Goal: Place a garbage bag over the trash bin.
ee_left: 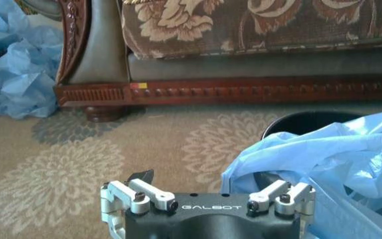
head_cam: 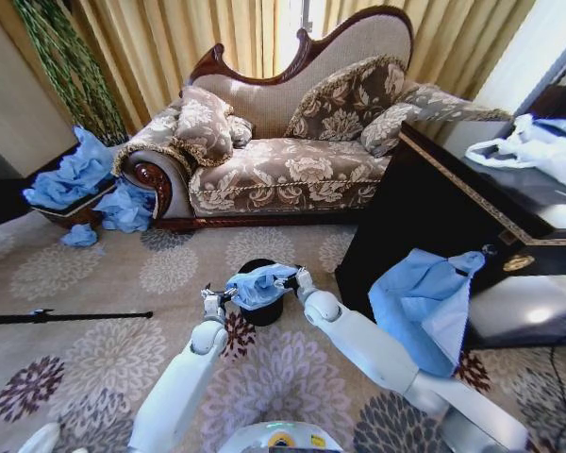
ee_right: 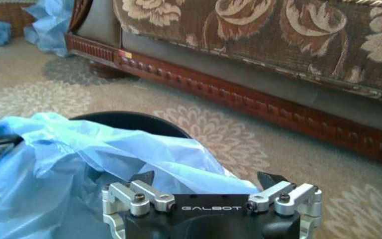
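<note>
The small black trash bin (head_cam: 262, 312) stands on the patterned carpet in front of the sofa. The light blue garbage bag (head_cam: 259, 283) lies crumpled across its top, spanning between my two grippers. My left gripper (head_cam: 212, 301) is at the bin's left side and my right gripper (head_cam: 303, 280) at its right. In the left wrist view the left gripper (ee_left: 204, 178) is open, with the garbage bag (ee_left: 324, 164) draped over one finger and the trash bin's rim (ee_left: 307, 119) beyond. The right gripper (ee_right: 208, 179) is open against the garbage bag (ee_right: 105, 154), with the trash bin's rim (ee_right: 135, 119) behind it.
A floral sofa (head_cam: 292, 142) stands behind the bin. A dark cabinet (head_cam: 434, 208) at the right carries a larger blue bag (head_cam: 424, 302) on its front and white bags (head_cam: 538, 146) on top. Crumpled blue bags (head_cam: 75, 175) lie by a basket at the left. A black rod (head_cam: 66, 316) lies on the carpet.
</note>
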{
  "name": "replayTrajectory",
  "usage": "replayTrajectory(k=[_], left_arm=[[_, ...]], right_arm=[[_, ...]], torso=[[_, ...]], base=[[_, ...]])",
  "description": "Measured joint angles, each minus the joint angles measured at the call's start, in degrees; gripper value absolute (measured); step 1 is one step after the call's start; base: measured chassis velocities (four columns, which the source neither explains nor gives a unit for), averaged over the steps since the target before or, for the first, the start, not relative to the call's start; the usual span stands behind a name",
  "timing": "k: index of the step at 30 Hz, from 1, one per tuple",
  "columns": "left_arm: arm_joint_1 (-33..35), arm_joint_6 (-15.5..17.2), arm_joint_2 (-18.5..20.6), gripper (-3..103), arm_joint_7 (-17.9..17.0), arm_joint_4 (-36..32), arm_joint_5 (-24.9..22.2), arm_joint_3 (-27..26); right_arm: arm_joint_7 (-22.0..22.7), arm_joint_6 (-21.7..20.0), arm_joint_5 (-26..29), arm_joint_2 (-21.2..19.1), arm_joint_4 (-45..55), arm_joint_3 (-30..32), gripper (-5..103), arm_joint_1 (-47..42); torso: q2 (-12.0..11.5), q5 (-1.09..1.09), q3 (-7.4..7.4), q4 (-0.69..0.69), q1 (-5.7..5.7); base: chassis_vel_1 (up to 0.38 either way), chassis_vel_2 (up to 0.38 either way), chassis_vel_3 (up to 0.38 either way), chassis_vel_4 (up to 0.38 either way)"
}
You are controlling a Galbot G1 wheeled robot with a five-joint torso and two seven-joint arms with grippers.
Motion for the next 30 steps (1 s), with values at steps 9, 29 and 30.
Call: replayTrajectory(k=[9, 29, 30], left_arm=[[-0.01, -0.03, -0.05, 100, 0.0, 0.03, -0.02, 0.06], [-0.97, -0.9, 0.0, 100, 0.21, -0.06, 0.53, -0.72], [-1.08, -0.9, 0.02, 100, 0.22, -0.16, 0.44, -0.88]], right_arm=[[-0.06, 0.81, -1.23, 1.0, -3.09, 0.05, 100, 1.27], [-0.86, 1.26, -0.43, 5.0, -10.56, -1.98, 100, 8.97], [-1.11, 1.29, -0.39, 5.15, -10.98, -2.07, 100, 9.17]], torso=[[0.0, 0.01, 0.0, 0.0, 0.0], [0.0, 0.0, 0.0, -0.01, 0.0], [0.0, 0.0, 0.0, -0.01, 0.0]], base=[[0.0, 0.0, 0.0, 0.0], [0.0, 0.0, 0.0, 0.0], [0.0, 0.0, 0.0, 0.0]])
